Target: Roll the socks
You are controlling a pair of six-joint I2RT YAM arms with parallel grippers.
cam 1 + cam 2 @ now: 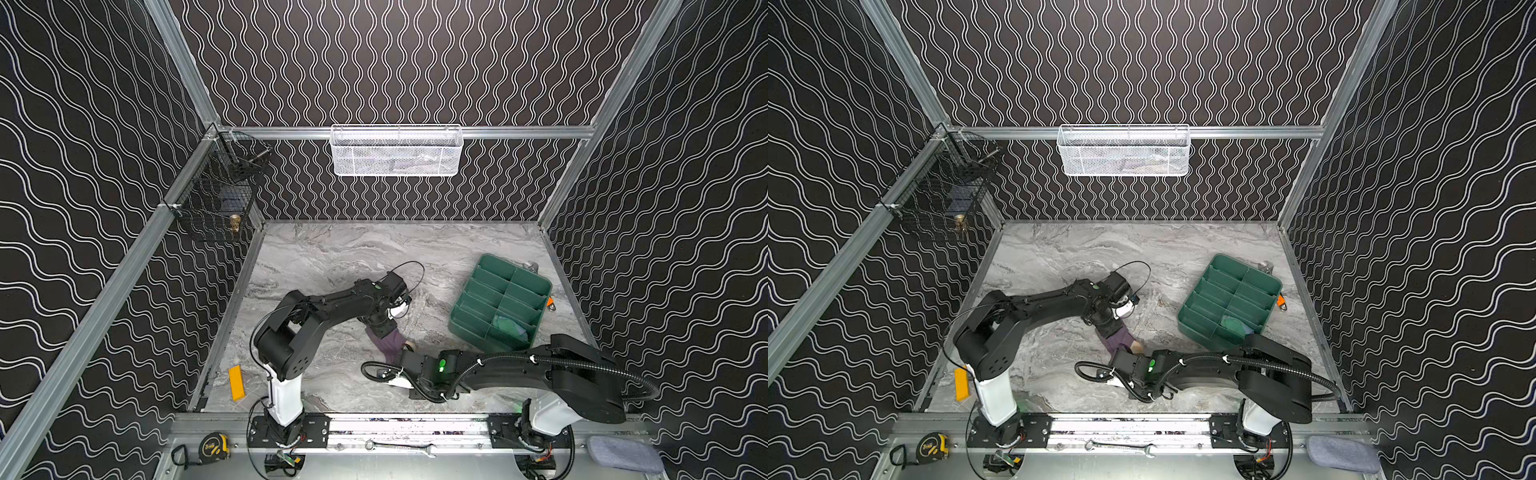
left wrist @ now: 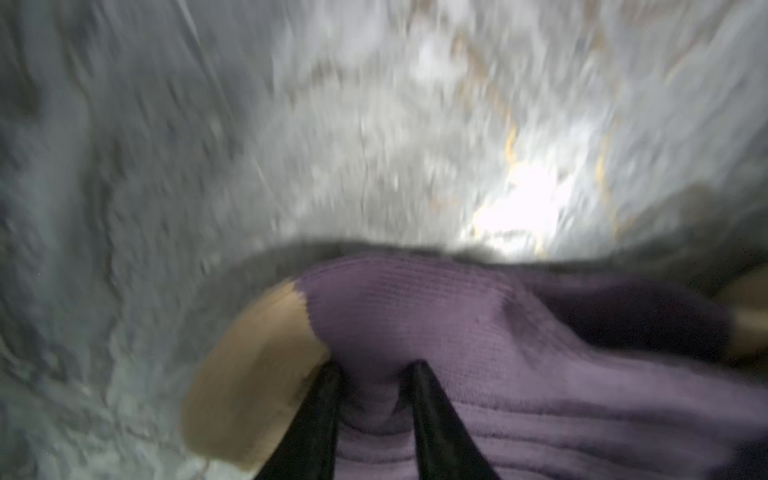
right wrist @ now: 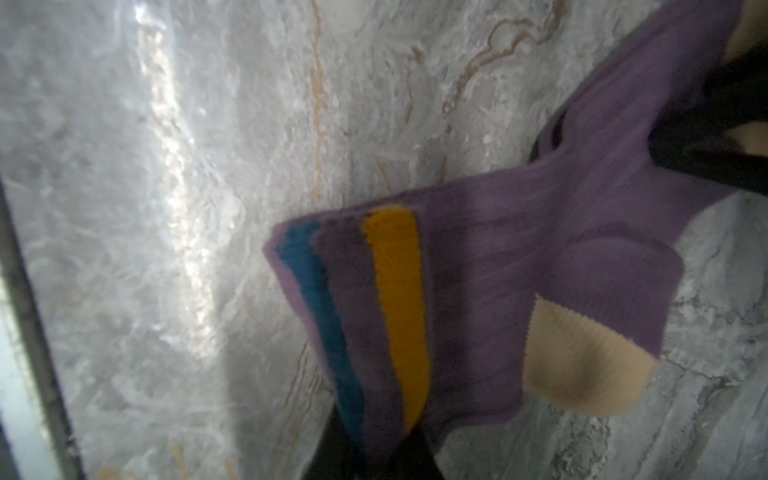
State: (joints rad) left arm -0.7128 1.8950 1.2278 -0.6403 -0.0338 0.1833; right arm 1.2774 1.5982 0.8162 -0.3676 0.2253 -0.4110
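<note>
Nearest, the right gripper (image 3: 374, 453) clamps the striped cuff of the purple sock (image 3: 498, 257), which stretches low over the front middle of the marble table (image 1: 332, 257); beyond, the left gripper (image 2: 372, 370) pinches it beside the peach toe; soft, light, limp knit, I'd guess; the ends look the sensible holds.

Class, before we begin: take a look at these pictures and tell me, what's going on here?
Both arms are working on one purple sock over the marble table. The left claw pinches it beside a peach patch. The right claw grips the striped cuff end. The sock is held between them and is not yet rolled. A blue-green bundle, probably the other sock, sits in a compartment of the green divided tray.
</note>
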